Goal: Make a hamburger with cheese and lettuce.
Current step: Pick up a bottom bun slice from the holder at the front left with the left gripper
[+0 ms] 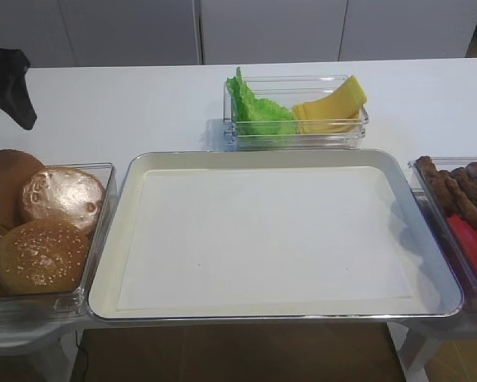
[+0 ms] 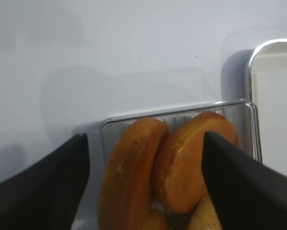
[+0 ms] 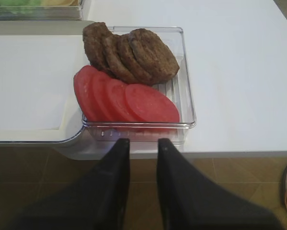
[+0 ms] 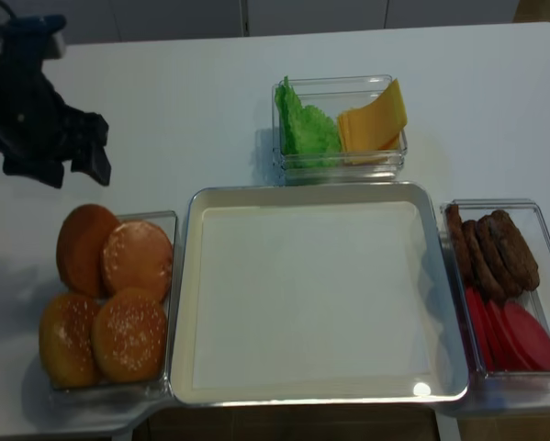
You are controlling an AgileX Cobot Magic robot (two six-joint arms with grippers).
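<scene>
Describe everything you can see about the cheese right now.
The cheese is a small fanned stack of thin, square, pale yellow-orange slices, smooth and slightly glossy. It leans tilted in the right half of a clear plastic container at the far side of the table, just behind the metal tray. Its upper corner sticks up above the container's rim. The green frilly lettuce sits right beside it on the left, apparently touching. No gripper is near it.

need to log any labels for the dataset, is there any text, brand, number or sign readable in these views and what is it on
None: no readable text in any view.
The clear bun box, the lettuce and cheese box, the patty and tomato box, the metal tray and the white table all look unmarked.
The left gripper shows no marking either.
</scene>
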